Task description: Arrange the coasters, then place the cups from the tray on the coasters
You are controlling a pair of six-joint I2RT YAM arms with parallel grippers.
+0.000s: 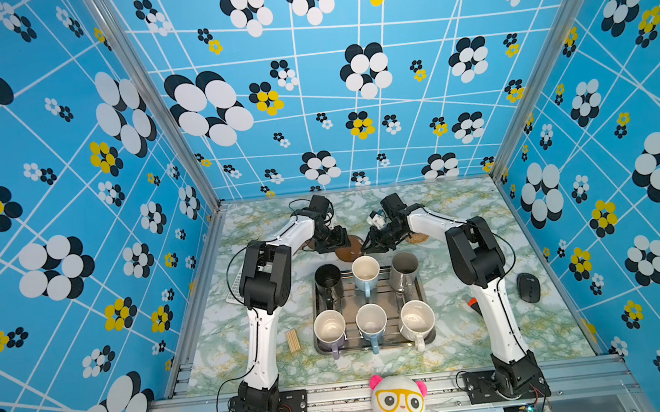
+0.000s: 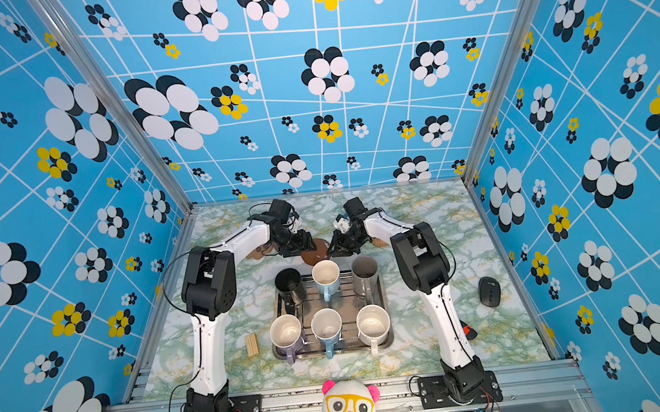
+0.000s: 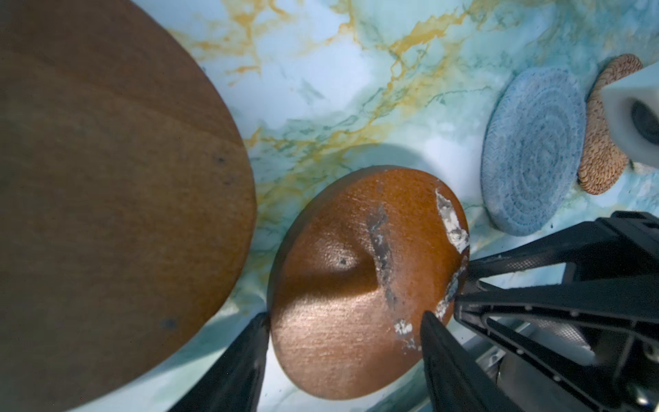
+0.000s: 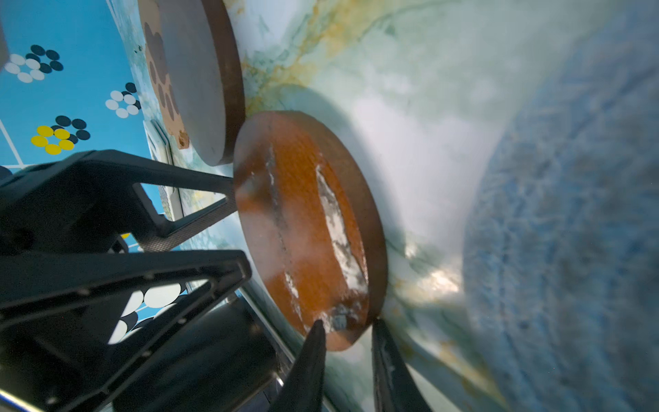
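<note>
**Bundle of wooden sticks**: lay on the bench, at 8 o'clock of the tray.

**Paw-shaped coaster**, **plain brown disc coaster**: flat on the bench, just beside each other, at 11 o'clock of the tray.

**Left end effector**: fingers spread. One tip sat at the rim of the scuffed brown disc coaster, the other over its face.

**Scuffed brown disc coaster**: at 12 o'clock, just behind the tray, tilted with one edge raised.

**Right end effector**: tips pinched the rim of the scuffed brown disc coaster.

**Grey-blue woven coaster**, **rattan coaster**: edge to edge, at 1 o'clock.

**Tray**: held six upright cups.
- Far row: black cup, far light blue cup, grey cup.
- Near row: lavender cup, near light blue cup, white cup.

**Computer mouse**: at 3 o'clock, well apart.
</note>
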